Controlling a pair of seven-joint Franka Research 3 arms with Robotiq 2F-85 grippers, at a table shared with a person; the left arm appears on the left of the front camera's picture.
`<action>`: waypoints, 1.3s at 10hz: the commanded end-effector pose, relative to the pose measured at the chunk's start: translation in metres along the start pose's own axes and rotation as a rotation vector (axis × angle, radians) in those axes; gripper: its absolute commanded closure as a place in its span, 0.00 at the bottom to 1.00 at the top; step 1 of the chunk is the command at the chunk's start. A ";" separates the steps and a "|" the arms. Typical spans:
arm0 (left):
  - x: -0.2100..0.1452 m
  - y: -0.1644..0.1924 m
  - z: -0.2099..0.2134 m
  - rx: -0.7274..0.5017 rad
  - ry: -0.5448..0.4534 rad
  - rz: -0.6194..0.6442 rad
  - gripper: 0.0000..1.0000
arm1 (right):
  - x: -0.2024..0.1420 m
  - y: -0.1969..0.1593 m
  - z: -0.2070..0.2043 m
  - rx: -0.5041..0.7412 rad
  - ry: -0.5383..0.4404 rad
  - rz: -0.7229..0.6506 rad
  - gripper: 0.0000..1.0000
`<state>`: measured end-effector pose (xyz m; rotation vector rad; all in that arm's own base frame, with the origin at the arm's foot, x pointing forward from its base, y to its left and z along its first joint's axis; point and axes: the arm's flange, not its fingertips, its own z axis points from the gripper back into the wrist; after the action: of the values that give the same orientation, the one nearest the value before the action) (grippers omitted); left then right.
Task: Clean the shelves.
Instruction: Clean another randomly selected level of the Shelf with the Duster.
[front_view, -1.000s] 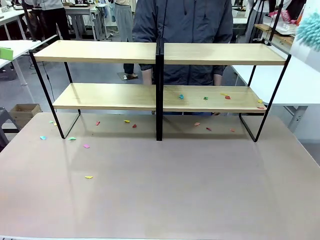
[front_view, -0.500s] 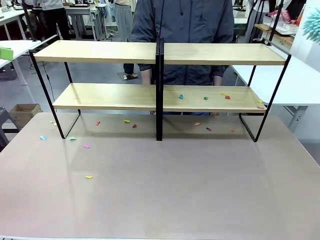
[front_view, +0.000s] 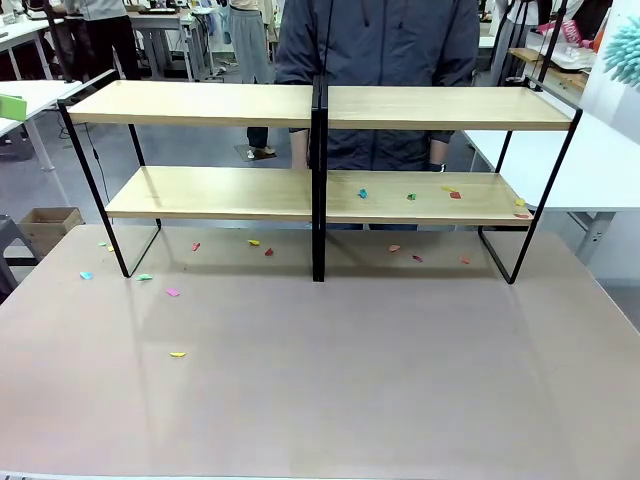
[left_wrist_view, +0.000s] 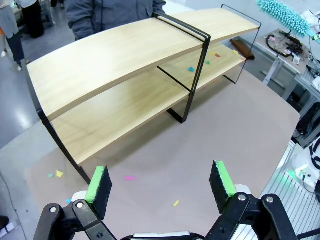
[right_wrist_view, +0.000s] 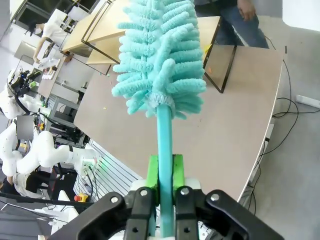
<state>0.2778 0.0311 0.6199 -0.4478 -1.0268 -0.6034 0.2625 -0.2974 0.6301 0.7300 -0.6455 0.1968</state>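
The shelves (front_view: 210, 103) are a two-tier rack of light wooden boards in a black frame with a centre post, standing at the back of the beige table; they also appear in the left wrist view (left_wrist_view: 115, 65) and the right wrist view (right_wrist_view: 95, 35). Several small coloured paper scraps (front_view: 410, 196) lie on the lower right board. My right gripper (right_wrist_view: 164, 167) is shut on the stem of a teal fluffy duster (right_wrist_view: 160, 55), whose head shows at the top right of the front view (front_view: 622, 50) and far off in the left wrist view (left_wrist_view: 287, 17). My left gripper (left_wrist_view: 160, 182) hangs open above the table.
More paper scraps (front_view: 172, 292) lie scattered on the beige tabletop (front_view: 330, 370) under and in front of the rack. A person in a dark jacket (front_view: 375, 45) stands behind the rack. A white table (front_view: 610, 160) is at the right, a cardboard box (front_view: 48, 222) on the floor at left.
The duster head at the top right has slid a little toward the right edge. The person behind the rack has shifted slightly right. Rack and scraps are unmoved.
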 end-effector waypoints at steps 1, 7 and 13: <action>0.000 0.001 -0.001 -0.010 -0.006 0.001 0.00 | 0.000 0.001 0.002 0.027 -0.008 0.016 0.87; 0.000 0.001 -0.001 -0.010 -0.006 0.001 0.00 | 0.000 0.001 0.002 0.027 -0.008 0.016 0.87; 0.000 0.001 -0.001 -0.010 -0.006 0.001 0.00 | -0.064 0.085 0.010 -0.031 0.071 0.251 0.87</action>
<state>0.2778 0.0311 0.6199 -0.4478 -1.0267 -0.6034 0.2374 -0.2571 0.6673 0.6259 -0.6432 0.3605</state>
